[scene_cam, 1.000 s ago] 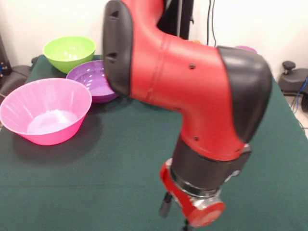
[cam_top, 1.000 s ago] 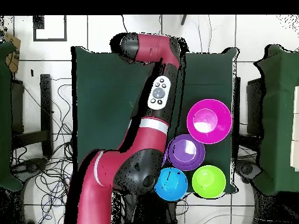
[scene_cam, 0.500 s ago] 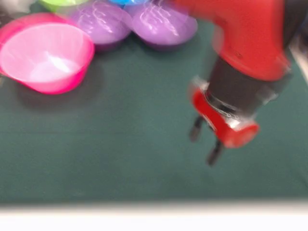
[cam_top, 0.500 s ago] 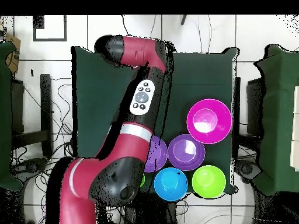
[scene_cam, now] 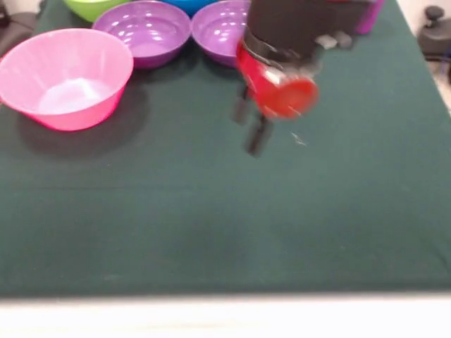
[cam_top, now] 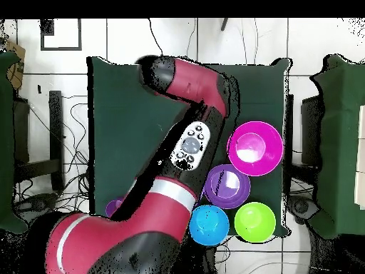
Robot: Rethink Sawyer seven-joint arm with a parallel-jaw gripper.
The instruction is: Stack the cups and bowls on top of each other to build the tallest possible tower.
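Bowls cluster at the far left of the green worktop (scene_cam: 211, 232): a big pink bowl (scene_cam: 65, 77) nearest, two purple bowls (scene_cam: 143, 32) side by side behind it. Right of them the gripper (scene_cam: 249, 127) hangs with open, empty jaws above bare cloth.

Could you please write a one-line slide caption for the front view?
Empty open gripper hovers over green table beside pink bowl and two purple bowls.

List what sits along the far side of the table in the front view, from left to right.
Pink bowl → lime green bowl → first purple bowl → blue bowl → second purple bowl → gripper, hanging over bare cloth.
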